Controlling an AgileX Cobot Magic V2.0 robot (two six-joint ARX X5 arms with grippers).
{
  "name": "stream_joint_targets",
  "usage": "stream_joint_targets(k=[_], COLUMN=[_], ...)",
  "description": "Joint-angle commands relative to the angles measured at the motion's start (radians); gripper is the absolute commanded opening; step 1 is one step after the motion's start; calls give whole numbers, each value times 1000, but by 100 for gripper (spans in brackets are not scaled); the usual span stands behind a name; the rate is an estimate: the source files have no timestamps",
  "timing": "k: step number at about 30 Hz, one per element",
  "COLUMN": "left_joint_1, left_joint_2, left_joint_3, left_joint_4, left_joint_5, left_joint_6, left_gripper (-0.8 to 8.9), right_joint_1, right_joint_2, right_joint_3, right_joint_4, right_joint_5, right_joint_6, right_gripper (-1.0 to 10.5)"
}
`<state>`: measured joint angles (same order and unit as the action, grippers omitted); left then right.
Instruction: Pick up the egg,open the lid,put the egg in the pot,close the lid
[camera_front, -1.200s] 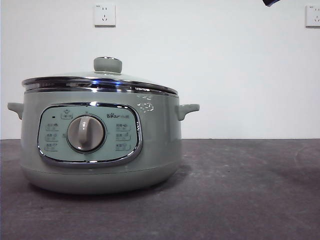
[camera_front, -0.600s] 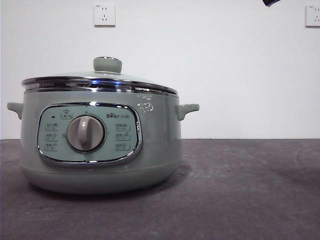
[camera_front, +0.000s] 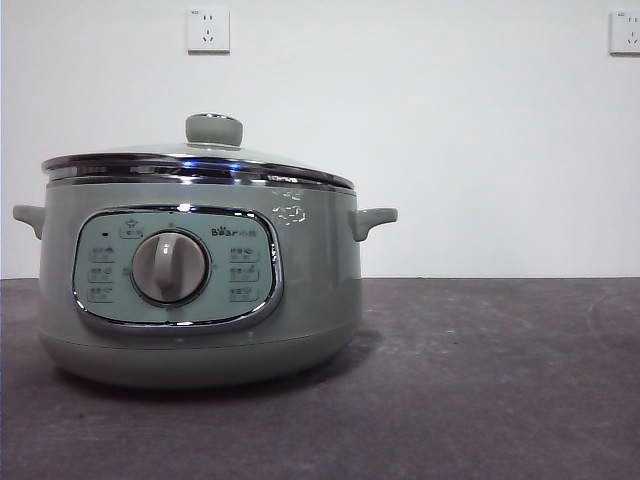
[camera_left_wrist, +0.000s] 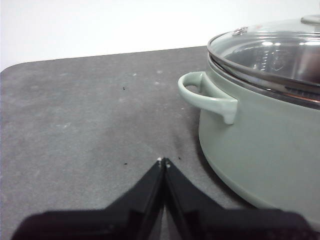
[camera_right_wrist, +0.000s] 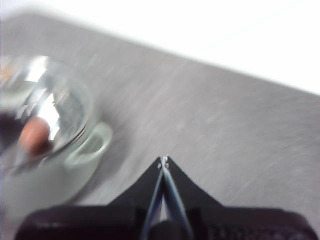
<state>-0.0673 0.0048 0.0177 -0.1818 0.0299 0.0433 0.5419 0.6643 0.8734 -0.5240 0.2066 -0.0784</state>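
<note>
Reddish-brown through the domed glass lid (camera_front: 198, 160), the small oval egg (camera_right_wrist: 35, 136) already sits inside the lidded sage-green pot (camera_front: 200, 290), so I'd keep both empty grippers, left (camera_left_wrist: 163, 161) and right (camera_right_wrist: 163, 160), pinched together, clear of it.

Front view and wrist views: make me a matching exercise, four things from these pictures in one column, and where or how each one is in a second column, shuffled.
1. round chrome-rimmed glass lid
2. small reddish-brown oval egg
3. left gripper
4. white wall socket

A. shut, near the side handle
B. on the wall above the pot
C. seated on the pale sage-green round pot
D. inside the pot, blurred behind the glass

Pairs: 1-C, 2-D, 3-A, 4-B
</note>
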Motion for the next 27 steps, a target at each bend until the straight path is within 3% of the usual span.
stream_joint_targets(k=[1,2,4,7,18,27], left_joint_1=[3,3,3,3,3,3], left_joint_2=[-3,-3,-3,-3,-3,-3], left_joint_3=[-15,-15,-15,-15,-15,-15], left_joint_4=[4,4,4,4,4,4], left_joint_5=[-1,-2,-1,-2,-1,-2], left_joint_6=[3,3,3,3,3,3], left_gripper=[-3,-3,-3,-3,-3,-3], right_joint_1=[-188,-290,-435,-525,-548,-547], right_joint_2=[-89,-143,-239,-333,-528,-652], right_joint_3=[-66,-117,-235,-386,-759,-826], right_joint_4=[61,121,253,357,385,324], right_joint_5=[-195,-266,-284,-285,-285,-286], right_joint_6=[10,15,36,48,126,136], right_gripper=[2,2,2,2,2,2])
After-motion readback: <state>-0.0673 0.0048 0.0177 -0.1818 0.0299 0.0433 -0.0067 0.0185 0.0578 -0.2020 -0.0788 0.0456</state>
